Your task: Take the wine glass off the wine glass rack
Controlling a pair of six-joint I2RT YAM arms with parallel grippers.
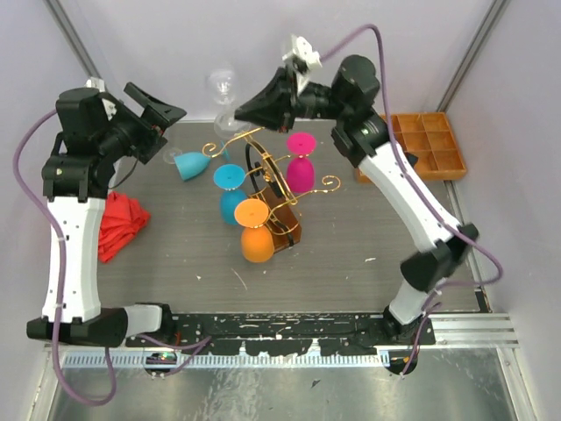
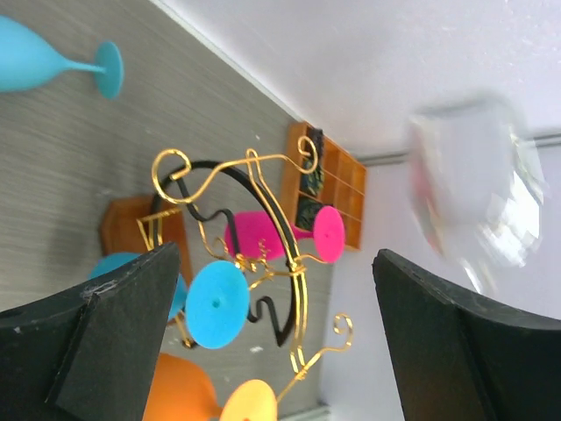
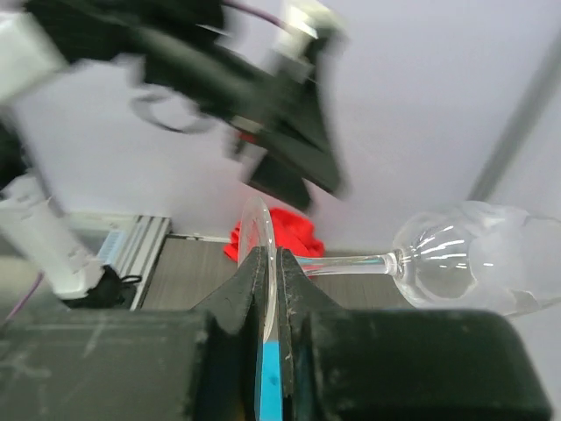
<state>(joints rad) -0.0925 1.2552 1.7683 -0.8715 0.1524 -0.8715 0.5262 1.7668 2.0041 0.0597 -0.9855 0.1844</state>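
The right gripper (image 3: 270, 267) is pinching the clear wine glass (image 3: 473, 263) by its foot, holding it aloft behind the rack (image 1: 263, 162). The left gripper (image 1: 162, 112) is standing spread. That thin edge grip is risking a slip.

White arm shells (image 1: 70, 254), blk joints (image 1: 86, 110) — purple cables (image 1: 351, 37), blk fingers (image 2: 105, 342)

We find the wine glass rack (image 1: 285, 219) mid-table (image 1: 351, 237), three hung glasses (image 1: 301, 167) on it; a fourth glass (image 1: 188, 165) lies left of it; the cloth (image 1: 123, 224) lies nearer, far left; the compartmented tray (image 1: 427, 145) sits right; the wine glass (image 1: 222, 88) is behind the rack.
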